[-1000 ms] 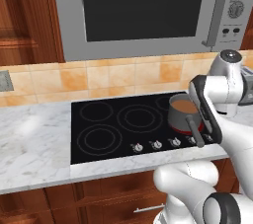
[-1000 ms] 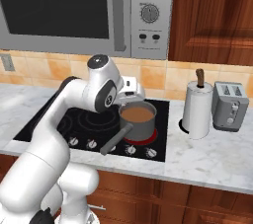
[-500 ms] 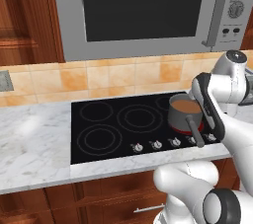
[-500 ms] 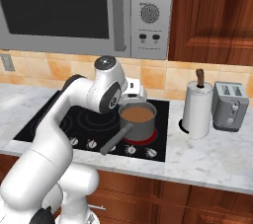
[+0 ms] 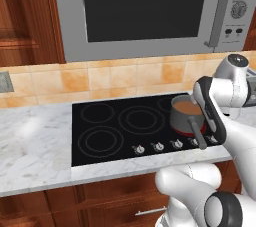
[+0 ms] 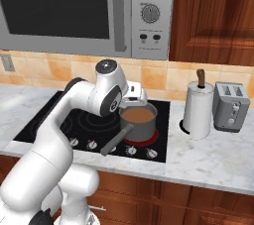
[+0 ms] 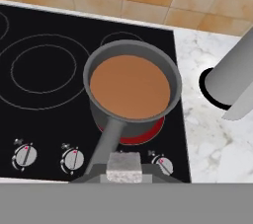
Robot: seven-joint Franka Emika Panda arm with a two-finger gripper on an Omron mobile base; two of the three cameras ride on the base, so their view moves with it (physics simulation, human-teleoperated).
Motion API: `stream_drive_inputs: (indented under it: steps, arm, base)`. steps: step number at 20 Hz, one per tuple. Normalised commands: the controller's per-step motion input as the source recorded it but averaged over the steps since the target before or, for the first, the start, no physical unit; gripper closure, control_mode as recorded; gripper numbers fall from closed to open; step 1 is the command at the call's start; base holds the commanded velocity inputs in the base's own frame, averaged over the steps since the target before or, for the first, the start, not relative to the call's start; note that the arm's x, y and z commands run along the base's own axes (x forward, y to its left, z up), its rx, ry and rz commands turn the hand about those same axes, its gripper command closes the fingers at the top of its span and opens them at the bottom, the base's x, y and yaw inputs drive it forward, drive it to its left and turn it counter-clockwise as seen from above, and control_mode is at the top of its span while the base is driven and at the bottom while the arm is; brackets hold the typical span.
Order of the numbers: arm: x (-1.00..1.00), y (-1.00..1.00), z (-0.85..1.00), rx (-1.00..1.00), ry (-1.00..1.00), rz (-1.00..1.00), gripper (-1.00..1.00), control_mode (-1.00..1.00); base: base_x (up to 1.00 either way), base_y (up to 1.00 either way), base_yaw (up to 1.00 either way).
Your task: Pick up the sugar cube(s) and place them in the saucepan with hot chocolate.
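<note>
The saucepan (image 7: 129,92) stands on the burner at the front right corner of the black cooktop (image 7: 44,99), just behind the row of knobs (image 7: 24,156) along the cooktop's front edge. It is round and grey, nearly full of smooth brown hot chocolate, and a reddish ring shows under its base. Its long straight handle reaches forward over the knobs toward the front edge of the cooktop. In the hand view the gripper (image 7: 125,168) is closed on a sugar cube (image 7: 125,167), a small pale speckled block pinched between the finger tips, which appears over the near end of the handle, short of the pan's rim. From the right base view the hand (image 6: 134,95) hangs above the back left of the saucepan (image 6: 138,122), with the white arm bending over the cooktop (image 6: 64,125). In the left base view the arm crosses in front of the saucepan (image 5: 186,115) at the right end of the cooktop (image 5: 115,128). On the marble counter (image 6: 208,154) right of the cooktop stand a white paper-towel roll (image 6: 198,110) and, beside it, a silver toaster (image 6: 229,106). A microwave (image 6: 99,8) hangs above, over the tan tiled wall.
</note>
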Motion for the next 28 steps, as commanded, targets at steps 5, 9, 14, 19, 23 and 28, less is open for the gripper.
stream_drive_inputs:
  steps: [5, 9, 14, 19, 23, 28]
  arm:
    - [0.00, 0.00, -0.06, 0.00, 0.00, 0.00, 1.00, -1.00]
    - [0.00, 0.00, -0.03, 0.00, 0.00, 0.00, 1.00, -1.00]
    - [0.02, 0.00, 0.00, 0.00, 0.00, 0.00, 1.00, -1.00]
    - [0.33, 0.00, 0.00, 0.00, 0.00, 0.00, 1.00, -1.00]
    - [0.88, 0.00, 0.00, -0.01, -0.01, 0.01, 1.00, -1.00]
    - [0.95, 0.00, -0.08, -0.01, 0.00, 0.04, 1.00, -1.00]
  base:
    - [0.00, 0.00, 0.00]
    - [0.00, 0.00, 0.00]
    - [0.00, 0.00, 0.00]
    - [0.00, 0.00, 0.00]
    - [0.00, 0.00, 0.00]
    - [0.00, 0.00, 0.00]
